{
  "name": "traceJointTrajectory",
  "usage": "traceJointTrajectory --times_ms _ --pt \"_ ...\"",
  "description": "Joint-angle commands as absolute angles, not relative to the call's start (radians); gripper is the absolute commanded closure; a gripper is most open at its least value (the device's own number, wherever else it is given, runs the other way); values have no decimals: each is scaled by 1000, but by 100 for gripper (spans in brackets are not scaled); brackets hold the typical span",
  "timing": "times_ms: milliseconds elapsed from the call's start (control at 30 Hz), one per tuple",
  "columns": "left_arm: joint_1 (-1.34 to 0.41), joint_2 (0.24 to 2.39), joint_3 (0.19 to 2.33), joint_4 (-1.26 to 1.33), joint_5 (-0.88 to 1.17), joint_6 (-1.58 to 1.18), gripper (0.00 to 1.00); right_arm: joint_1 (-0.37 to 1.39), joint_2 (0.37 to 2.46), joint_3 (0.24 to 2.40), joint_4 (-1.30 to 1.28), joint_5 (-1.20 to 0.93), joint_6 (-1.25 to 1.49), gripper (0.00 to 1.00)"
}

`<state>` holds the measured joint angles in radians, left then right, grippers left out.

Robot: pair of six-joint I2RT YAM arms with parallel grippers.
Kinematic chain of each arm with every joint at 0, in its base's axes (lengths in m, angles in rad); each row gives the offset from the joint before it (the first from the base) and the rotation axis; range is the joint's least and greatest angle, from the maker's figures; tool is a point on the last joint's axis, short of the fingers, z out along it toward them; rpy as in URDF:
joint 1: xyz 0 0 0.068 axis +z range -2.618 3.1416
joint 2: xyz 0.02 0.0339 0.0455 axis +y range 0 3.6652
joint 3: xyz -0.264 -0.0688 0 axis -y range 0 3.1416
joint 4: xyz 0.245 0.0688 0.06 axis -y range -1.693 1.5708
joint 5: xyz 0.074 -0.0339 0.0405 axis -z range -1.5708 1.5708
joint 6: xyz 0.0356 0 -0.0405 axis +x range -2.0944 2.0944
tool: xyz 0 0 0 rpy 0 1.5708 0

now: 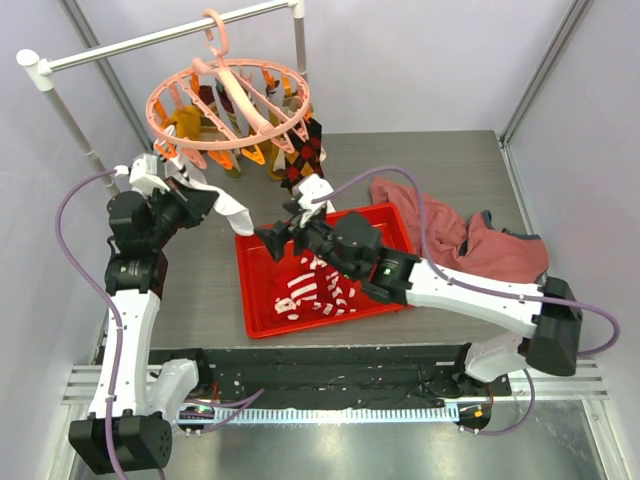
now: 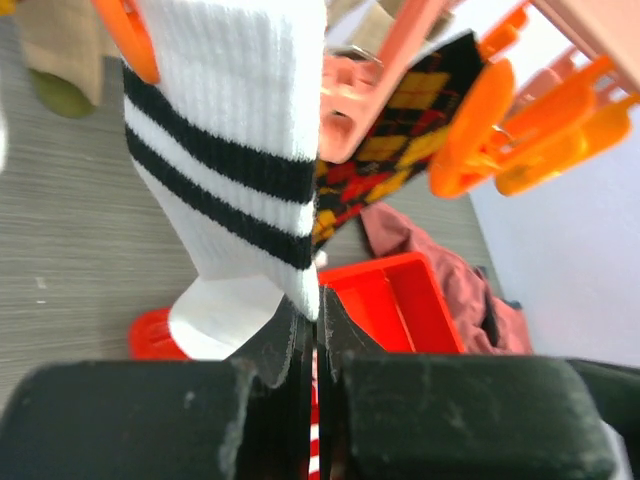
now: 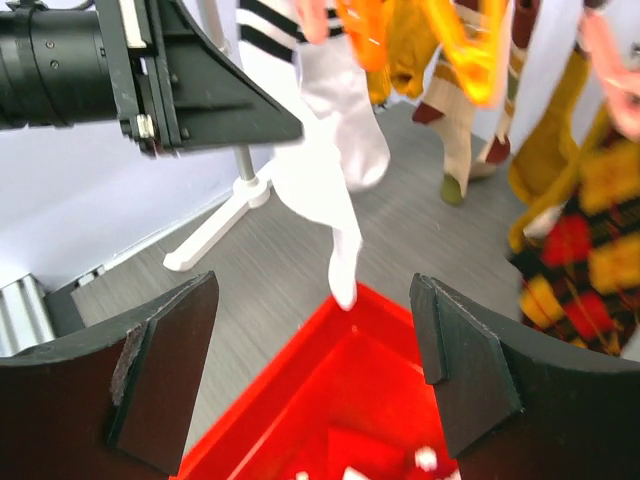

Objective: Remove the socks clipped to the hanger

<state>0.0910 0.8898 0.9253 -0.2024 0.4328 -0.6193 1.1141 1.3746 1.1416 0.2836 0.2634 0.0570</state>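
The salmon-pink round hanger (image 1: 230,105) hangs by its hook from the white rail. A white sock with dark bands (image 2: 225,150) dangles from an orange peg (image 2: 130,35), and my left gripper (image 2: 310,312) is shut on it just below the bands. The same sock (image 1: 228,208) trails toward the tray's back-left corner. A dark argyle sock (image 1: 305,155) and mustard socks (image 1: 185,125) are clipped on as well. My right gripper (image 3: 315,350) stands open and empty over that corner, just to the right of the white sock's toe (image 3: 343,280). A red-and-white striped sock (image 1: 315,290) lies in the tray.
The red tray (image 1: 255,300) sits mid-table under the right arm. A reddish-pink cloth (image 1: 470,240) is heaped to its right. The white rail (image 1: 160,38) spans the back on white posts, with one foot (image 3: 215,225) on the table near the left arm.
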Motion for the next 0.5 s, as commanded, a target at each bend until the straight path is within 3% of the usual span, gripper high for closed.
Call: traceJointTrajectory --times_ms 0,400,467 --pt "54 882 939 -201 509 -689 100 1131 1492 1239 393 256 -28 14" --pt "21 865 954 -261 555 -752 100 1144 1741 1420 429 336 -84 17" --pt "21 856 954 -265 557 -765 100 1144 1769 1433 431 376 -84 31"
